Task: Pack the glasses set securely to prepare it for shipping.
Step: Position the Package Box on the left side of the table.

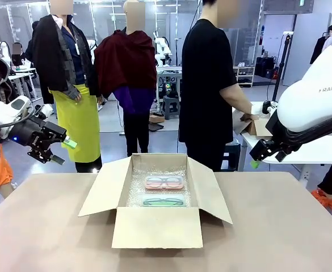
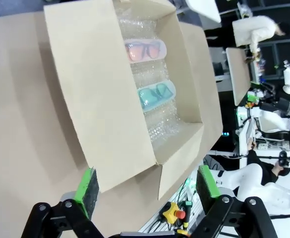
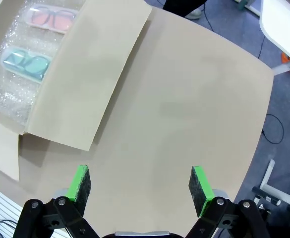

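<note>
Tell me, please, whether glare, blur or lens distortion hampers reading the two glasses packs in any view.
Front view: even light, soft shadows, pink pack and teal pack small but sharp. Left wrist view: wide-angle lens stretches the box, mild sheen on the bubble wrap, both packs legible. Right wrist view: packs skewed in the top-left corner, no glare.

Right arm glossy white with dark lettering; left claw black, round bolts at its joints, pads bright green
</note>
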Motion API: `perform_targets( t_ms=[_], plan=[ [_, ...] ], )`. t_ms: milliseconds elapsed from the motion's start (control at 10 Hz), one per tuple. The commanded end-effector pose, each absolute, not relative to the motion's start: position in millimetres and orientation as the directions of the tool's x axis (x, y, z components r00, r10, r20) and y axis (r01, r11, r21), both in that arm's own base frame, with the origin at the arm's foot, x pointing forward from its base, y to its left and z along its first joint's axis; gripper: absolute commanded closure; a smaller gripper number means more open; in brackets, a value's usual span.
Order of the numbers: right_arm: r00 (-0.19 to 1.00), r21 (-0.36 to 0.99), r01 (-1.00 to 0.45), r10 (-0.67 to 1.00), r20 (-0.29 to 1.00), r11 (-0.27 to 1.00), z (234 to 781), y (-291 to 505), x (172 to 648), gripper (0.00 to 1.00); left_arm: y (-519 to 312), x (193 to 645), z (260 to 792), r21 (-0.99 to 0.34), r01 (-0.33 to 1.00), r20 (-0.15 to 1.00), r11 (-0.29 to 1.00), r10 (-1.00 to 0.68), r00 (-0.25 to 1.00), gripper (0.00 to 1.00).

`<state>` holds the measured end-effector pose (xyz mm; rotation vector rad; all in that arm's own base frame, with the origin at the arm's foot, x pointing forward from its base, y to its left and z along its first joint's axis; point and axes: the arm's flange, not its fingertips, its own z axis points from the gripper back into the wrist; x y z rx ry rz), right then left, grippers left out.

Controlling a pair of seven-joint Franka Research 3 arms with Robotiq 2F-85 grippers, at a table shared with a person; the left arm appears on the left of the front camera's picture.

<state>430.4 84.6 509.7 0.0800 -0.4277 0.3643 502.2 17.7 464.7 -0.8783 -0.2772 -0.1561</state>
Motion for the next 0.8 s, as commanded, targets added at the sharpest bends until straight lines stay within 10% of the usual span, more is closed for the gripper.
perform_targets(
  t_ms=[0, 700],
  plan=[
    [0.836, -0.006, -0.383, 0.349, 0.424, 0.924, 509.8, 83.5, 432.2, 0.0, 36.5, 517.8, 437.3, -0.783, 0.25, 0.326, 0.57, 0.033, 0.945, 0.0],
    [0.836, -0.006, -0.383, 0.349, 0.424, 0.924, 509.8, 83.5, 432.2, 0.0, 53.2, 564.8, 328.3, -0.927, 0.122, 0.195, 0.354, 0.178, 0.965, 0.0]
  ],
)
